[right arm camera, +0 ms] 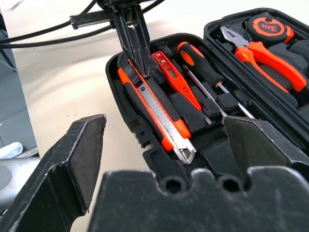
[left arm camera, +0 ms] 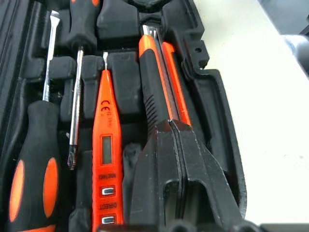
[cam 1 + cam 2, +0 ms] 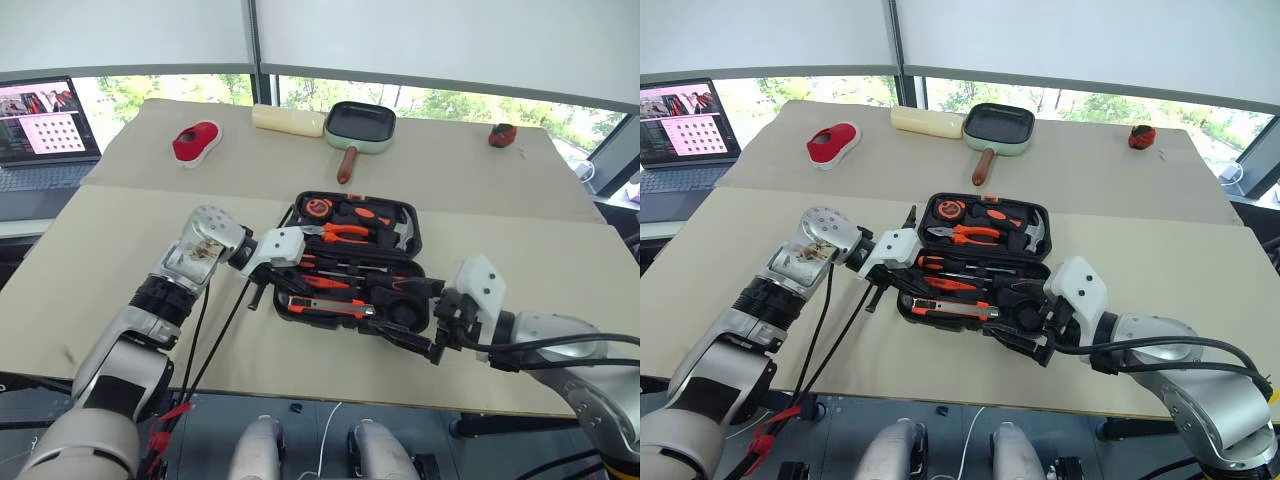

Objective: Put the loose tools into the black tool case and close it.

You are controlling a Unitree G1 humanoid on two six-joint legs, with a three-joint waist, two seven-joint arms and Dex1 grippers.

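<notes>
Left gripper (image 1: 137, 50), fingers pressed together, tips on the knife (image 1: 157, 108) in the open case (image 3: 415, 235); right gripper (image 3: 420, 318) spread wide at the case's 4 o'clock.

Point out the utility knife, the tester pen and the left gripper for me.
utility knife (image 1: 161, 113), right wrist view, on its steel blade strip.
tester pen (image 2: 107, 140), left wrist view, on its orange body by the small display.
left gripper (image 1: 137, 48), right wrist view, between its shut fingers above the knife.

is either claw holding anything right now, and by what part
Nothing is held. The left claw is shut with its tips pressed on the utility knife, which lies in the black tool case; the right claw is open.
</notes>
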